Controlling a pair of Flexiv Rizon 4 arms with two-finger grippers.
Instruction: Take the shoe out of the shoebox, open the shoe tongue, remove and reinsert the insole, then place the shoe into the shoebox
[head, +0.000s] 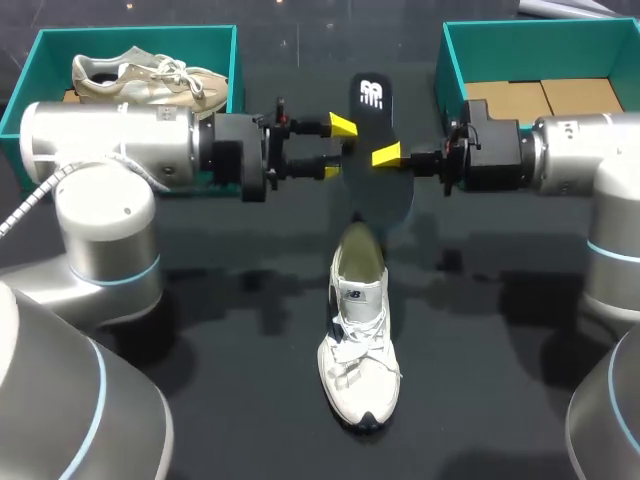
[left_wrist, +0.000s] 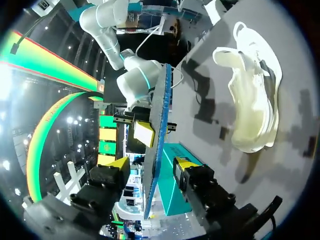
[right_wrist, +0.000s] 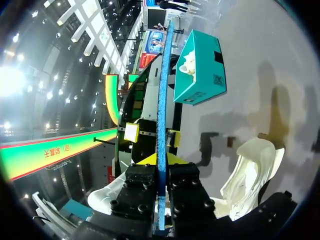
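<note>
Right jaws on insole (right_wrist: 161, 125) edge

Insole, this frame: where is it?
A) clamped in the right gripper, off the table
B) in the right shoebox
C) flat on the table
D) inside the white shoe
A: the right gripper is shut on the insole, holding it edge-up, clear of the white shoe.

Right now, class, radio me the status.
Right claw shut on insole. Left claw open around it. Shoe on table below. Insole between them.

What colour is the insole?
The insole is black with a white logo; the head view shows it best.
</note>
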